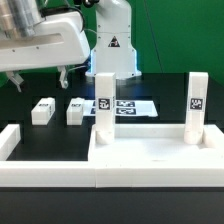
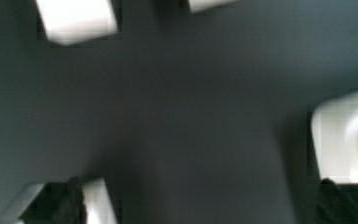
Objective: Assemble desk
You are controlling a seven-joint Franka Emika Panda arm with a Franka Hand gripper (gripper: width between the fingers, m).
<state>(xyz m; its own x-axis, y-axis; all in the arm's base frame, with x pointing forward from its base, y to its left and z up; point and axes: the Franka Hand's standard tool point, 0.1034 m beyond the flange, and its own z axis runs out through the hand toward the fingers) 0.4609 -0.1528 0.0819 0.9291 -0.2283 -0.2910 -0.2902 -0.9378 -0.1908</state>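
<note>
Though two upright legs [image 1: 104, 105] stand on the panel [image 1: 140, 158], we see two loose legs [image 1: 42, 110] at ten o'clock. Our gripper [image 1: 40, 80] hangs spread, apparently empty.

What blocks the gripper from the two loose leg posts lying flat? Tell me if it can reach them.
Likely yes. The gripper hangs open above the table; the two loose leg posts lie apart on it near the gripper, nothing over them. The upright posts stand toward the exterior view's right.
</note>
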